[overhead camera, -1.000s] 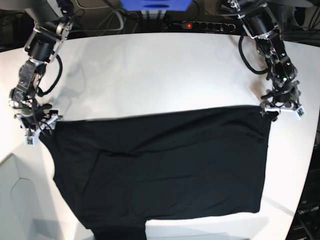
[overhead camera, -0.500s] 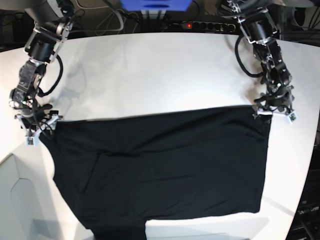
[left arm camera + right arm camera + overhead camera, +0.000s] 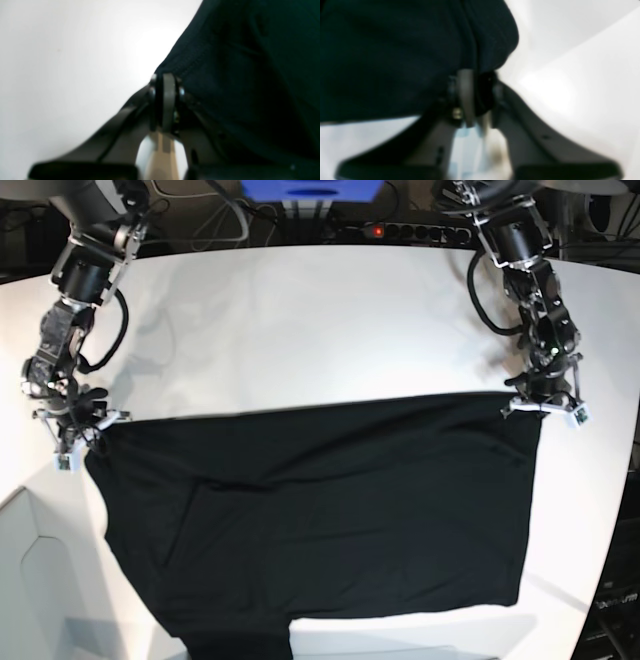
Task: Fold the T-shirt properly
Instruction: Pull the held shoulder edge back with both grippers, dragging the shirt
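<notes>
The T-shirt (image 3: pixel 320 520) lies spread flat on the white tabletop (image 3: pixel 300 330), a broad black sheet filling the near half of the surface, its far edge running almost straight from one arm to the other. One part of the cloth trails off the near edge at the bottom of the base view. No print or tag shows on the upturned face.

The left gripper (image 3: pixel 543 406) sits at the far corner of the cloth on the base view's right side. In the left wrist view its jaws are pressed together with the black hem (image 3: pixel 190 62) caught between them — clenched on the T-shirt's corner, a little above the tabletop (image 3: pixel 62 62).

The right gripper (image 3: pixel 72 432) sits at the opposite far corner, on the base view's left. The right wrist view is blurred, yet it shows the jaws drawn together with a fold of the black cloth (image 3: pixel 492 37) bunched at their tips — grasping the T-shirt there too.

Behind the tabletop, a black power strip (image 3: pixel 405 230) with a red light lies among cables.
</notes>
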